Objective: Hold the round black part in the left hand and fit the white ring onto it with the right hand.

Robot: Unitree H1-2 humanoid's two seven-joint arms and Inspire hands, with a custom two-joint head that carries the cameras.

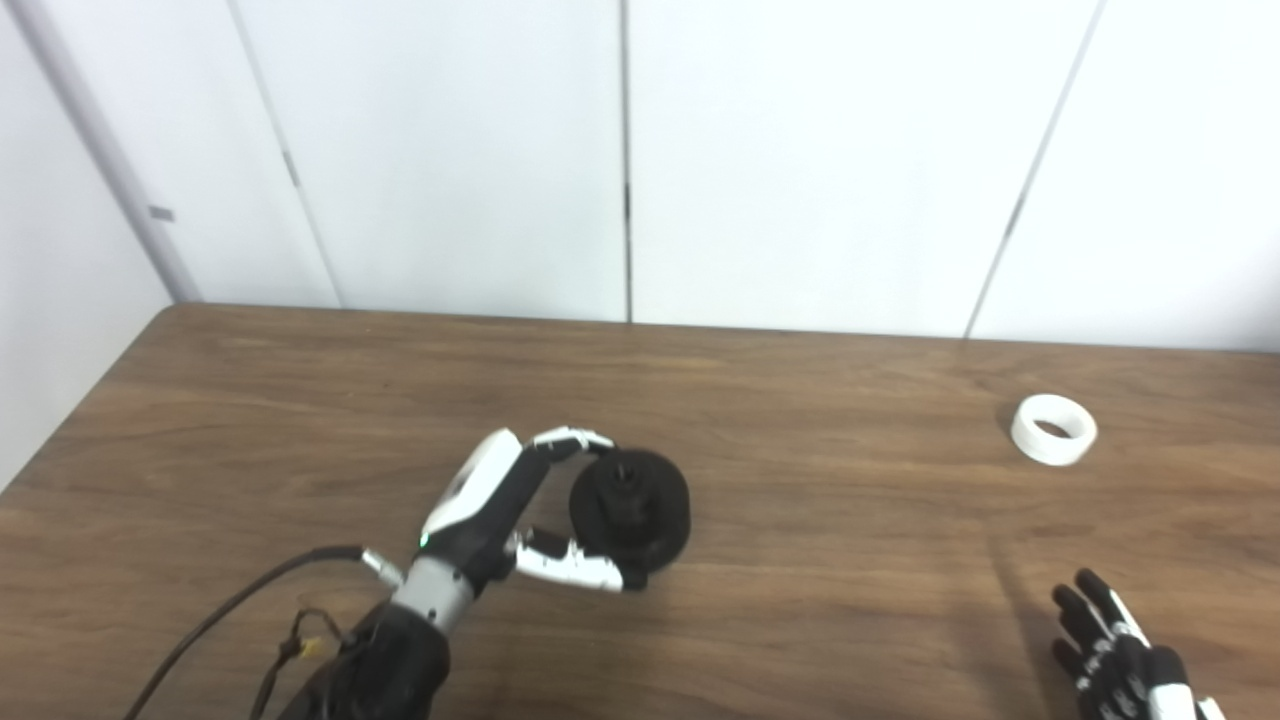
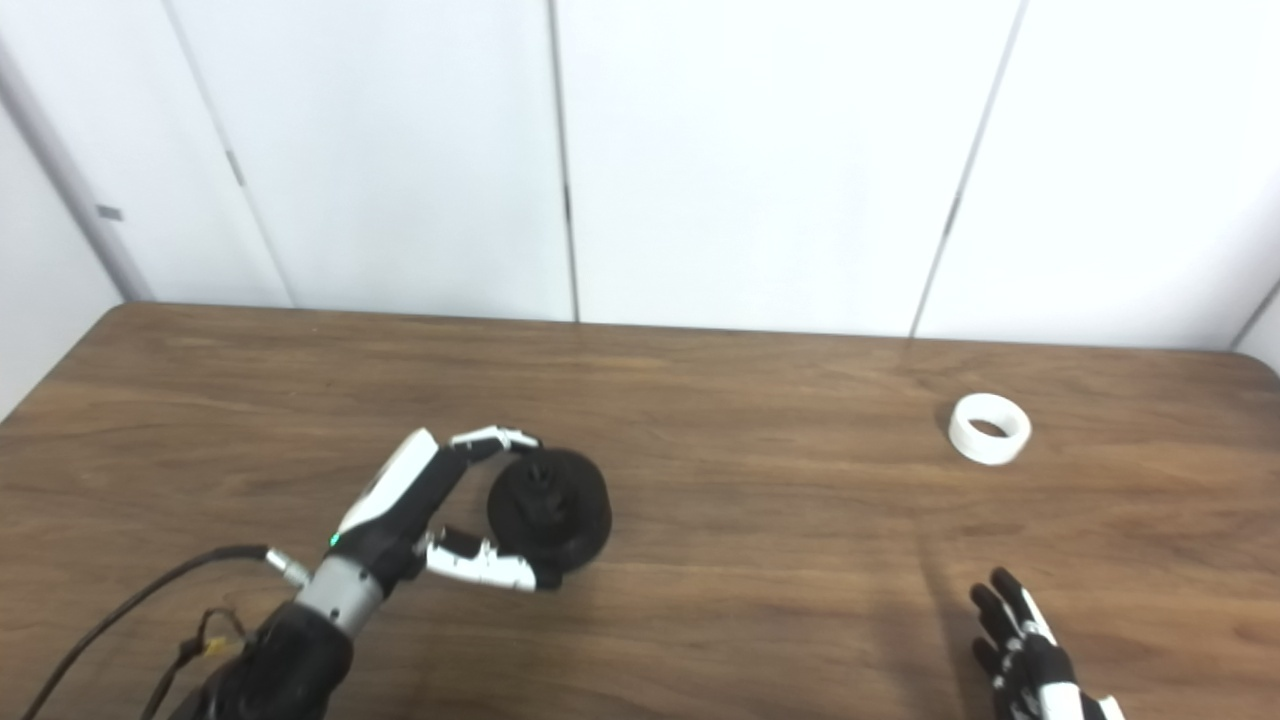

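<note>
1. Work surface: a brown wood-grain laminate table [image 1: 800, 600] with rounded corners, its far edge set against the wall.
2. Room: plain white wall panels [image 1: 820, 150] behind the table, divided by thin vertical seams; a pale grey upright strip [image 1: 100, 150] stands at the left corner.
3. Round black plastic part [image 1: 630, 508]: at the left-centre of the table, its face tilted toward the camera. Whether it rests on the table cannot be told.
4. Left hand [image 1: 500, 510]: fingers curled over the part's top edge, thumb under its lower edge, closed around it. A black cable [image 1: 220, 610] trails from the wrist.
5. White plastic ring [image 1: 1053, 429]: lying flat on the table at the far right, well apart from both hands.
6. Right hand [image 2: 1030, 655]: low at the bottom right edge, fingers extended and spread, holding nothing.
</note>
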